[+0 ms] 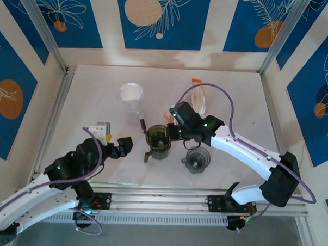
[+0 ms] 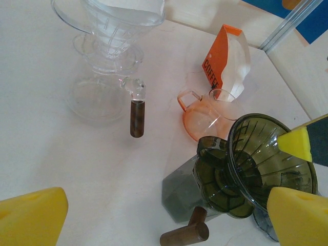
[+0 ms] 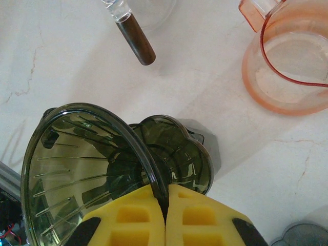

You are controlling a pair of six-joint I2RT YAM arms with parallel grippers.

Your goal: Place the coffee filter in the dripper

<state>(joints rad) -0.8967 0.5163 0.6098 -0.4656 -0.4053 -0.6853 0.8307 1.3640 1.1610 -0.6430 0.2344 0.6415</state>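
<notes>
A dark green ribbed dripper [image 1: 158, 137] [image 2: 266, 164] [image 3: 87, 169] stands upright on a grey server [image 2: 184, 192] that has a wooden handle [image 2: 185, 234]. My right gripper [image 1: 174, 120] [image 3: 165, 205] is shut on the dripper's rim. A white paper filter [image 1: 131, 92] [image 2: 128, 15] sits in a clear dripper on a glass carafe [image 2: 95, 95] at the back. An orange-and-clear pack of filters [image 1: 199, 100] [image 2: 225, 61] stands behind. My left gripper [image 1: 125, 146] [image 2: 164, 220] is open and holds nothing, just left of the green dripper.
An orange transparent pitcher [image 2: 202, 120] [image 3: 292, 66] stands between the filter pack and the green dripper. A small grey glass vessel [image 1: 198, 160] sits near the front edge on the right. The carafe's brown handle [image 3: 136, 43] points toward the green dripper.
</notes>
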